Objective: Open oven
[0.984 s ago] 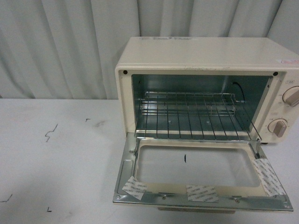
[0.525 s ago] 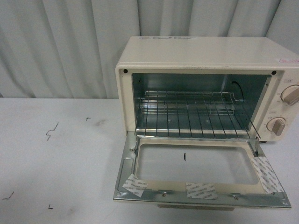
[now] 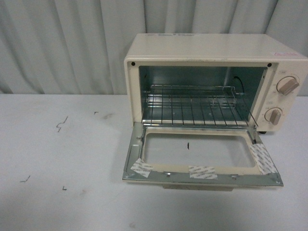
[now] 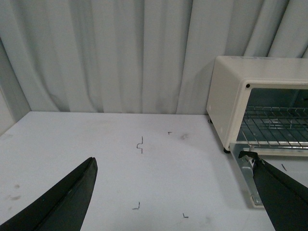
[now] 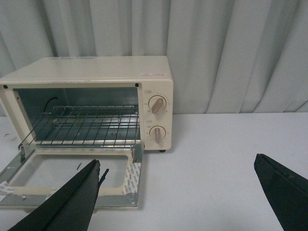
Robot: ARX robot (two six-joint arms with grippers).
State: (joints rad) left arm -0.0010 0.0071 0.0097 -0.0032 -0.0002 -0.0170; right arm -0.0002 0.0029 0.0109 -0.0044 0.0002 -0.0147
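Since a second ago the oven (image 3: 216,82) has shifted in the front view: it sits higher and further left, looks smaller, and its right side with both knobs is now fully inside the frame where it was cut off before. Its door was already down then and lies the same way.

One white counter (image 3: 57,159) carries everything, with a pale pleated curtain (image 3: 62,43) behind it. One cream oven stands on the counter toward the right, back near the curtain. Its one door (image 3: 202,161) hangs fully open, lying nearly flat toward the camera, glass window up. Three strips of white tape (image 3: 142,168) sit on the door's inner frame. One wire rack (image 3: 195,108) rests inside the cavity. Two round knobs (image 3: 288,85) stand one above the other on the right panel. The bar handle is hidden beneath the door's front edge; only a beige sliver shows.

Several small dark marks (image 3: 61,124) are scattered on the counter left of the oven.

Neither arm shows in the front view. The left gripper (image 4: 178,192) has its fingers spread wide over bare counter beside the oven, holding nothing and touching nothing. The right gripper (image 5: 183,192) is likewise spread wide in front of the oven, empty. Only the finger ends of each are visible, cut off by the frame edges.
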